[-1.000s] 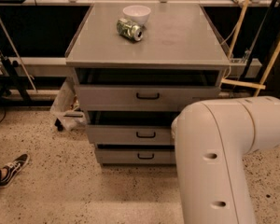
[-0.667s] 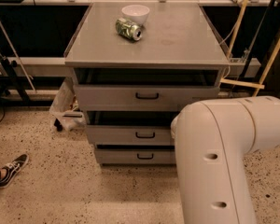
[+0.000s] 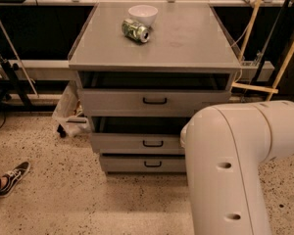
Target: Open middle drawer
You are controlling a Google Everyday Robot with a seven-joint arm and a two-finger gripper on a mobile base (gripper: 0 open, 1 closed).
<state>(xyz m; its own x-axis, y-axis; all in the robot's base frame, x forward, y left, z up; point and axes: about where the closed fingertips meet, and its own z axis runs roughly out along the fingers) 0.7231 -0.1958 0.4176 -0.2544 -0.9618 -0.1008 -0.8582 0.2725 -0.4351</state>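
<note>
The grey cabinet [image 3: 154, 38] has three drawers with small black bar handles. The middle drawer [image 3: 122, 143] is the mid-sized one, between the wide top drawer [image 3: 112, 102] and the small bottom drawer [image 3: 122, 163]. Its handle [image 3: 152, 143] shows, and there is a dark gap above its front. The right end of its front is hidden behind my white arm [image 3: 235, 160], which fills the lower right. My gripper is out of view.
A white bowl [image 3: 142, 14] and a green can [image 3: 135, 30] lying on its side are on the cabinet top. A person's shoe [image 3: 13, 176] is on the speckled floor at left. A bag [image 3: 67, 106] sits beside the cabinet's left. Wooden poles [image 3: 252, 18] lean at right.
</note>
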